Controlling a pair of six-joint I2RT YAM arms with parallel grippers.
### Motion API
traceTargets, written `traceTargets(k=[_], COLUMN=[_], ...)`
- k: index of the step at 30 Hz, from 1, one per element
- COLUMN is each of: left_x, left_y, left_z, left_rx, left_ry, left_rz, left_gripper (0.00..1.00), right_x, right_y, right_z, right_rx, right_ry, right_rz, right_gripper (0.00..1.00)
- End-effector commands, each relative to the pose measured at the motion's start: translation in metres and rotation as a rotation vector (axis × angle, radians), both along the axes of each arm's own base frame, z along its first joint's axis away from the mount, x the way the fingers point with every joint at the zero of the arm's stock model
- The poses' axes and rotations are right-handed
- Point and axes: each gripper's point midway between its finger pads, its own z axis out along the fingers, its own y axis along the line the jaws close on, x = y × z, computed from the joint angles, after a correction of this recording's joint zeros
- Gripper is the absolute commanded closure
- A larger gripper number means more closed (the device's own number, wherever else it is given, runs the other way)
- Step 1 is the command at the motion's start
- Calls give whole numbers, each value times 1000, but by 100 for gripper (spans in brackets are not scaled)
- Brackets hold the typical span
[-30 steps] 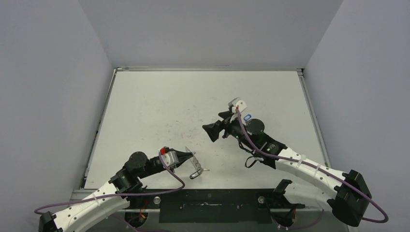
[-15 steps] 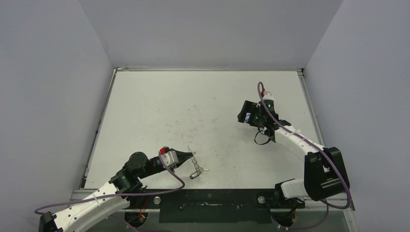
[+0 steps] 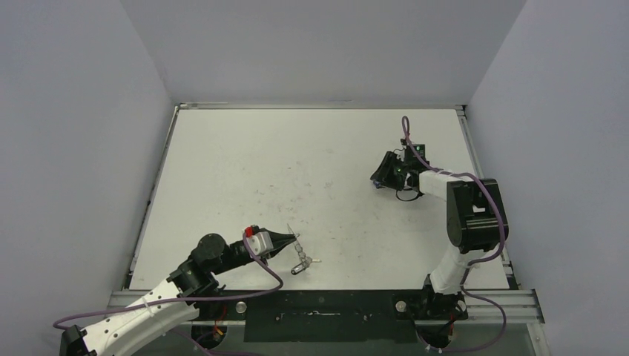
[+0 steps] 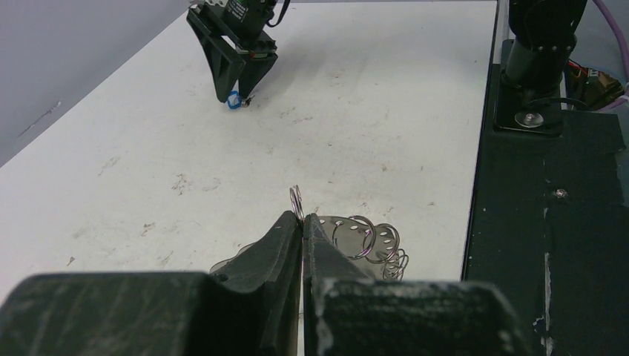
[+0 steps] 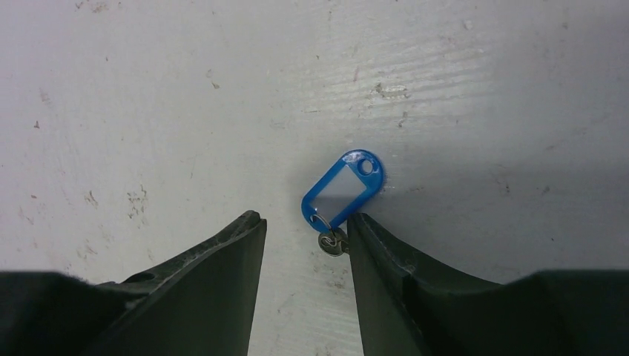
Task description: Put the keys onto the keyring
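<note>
A key with a bright blue head (image 5: 343, 189) lies flat on the white table, its small metal part (image 5: 332, 242) against the inner face of my right finger (image 5: 386, 252). My right gripper (image 5: 305, 222) stands low over it with the jaws apart and a gap on the left side, holding nothing. It hangs right of the table's middle. The left wrist view shows the blue key (image 4: 234, 101) under those fingers. My left gripper (image 4: 303, 219) is shut on the rim of the keyring (image 4: 371, 241), a pale plate with wire loops (image 4: 297, 200), near the front edge (image 3: 299, 256).
A black base plate (image 4: 564, 222) runs along the near edge, with the right arm's base (image 4: 541, 44) on it. A metal rail (image 3: 469, 159) borders the table on the right, close to the right arm. Grey walls enclose three sides.
The right arm has swung from mid-table a little to the right and come down over the blue key, its jaws narrowing. The left arm and keyring have not moved.
</note>
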Motion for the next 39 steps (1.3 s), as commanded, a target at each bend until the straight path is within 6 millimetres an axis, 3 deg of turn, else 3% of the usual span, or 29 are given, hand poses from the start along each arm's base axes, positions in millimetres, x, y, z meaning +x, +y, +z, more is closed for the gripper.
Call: traceTargets(k=[1, 10, 18, 28, 34, 39], left_x=[1, 1, 1, 1, 2, 2], left_y=[1, 4, 4, 4, 4, 3], left_z=[24, 24, 24, 23, 24, 25], left_rx=[-62, -57, -55, -50, -52, -52], left_ry=[-49, -54, -56, -52, -53, -54], left_rz=[9, 17, 18, 20, 21, 18], left_gripper=[100, 100, 100, 100, 100, 100], right_x=[18, 12, 6, -8, -29, -52], right_y=[7, 9, 10, 17, 41, 68], right_z=[12, -1, 3, 27, 41, 67], right_rx=[19, 25, 35, 20, 0, -16], right_ry=[-46, -9, -7, -26, -50, -96], right_rz=[32, 40, 50, 119, 232, 356], right_gripper=[54, 74, 100, 100, 100, 100])
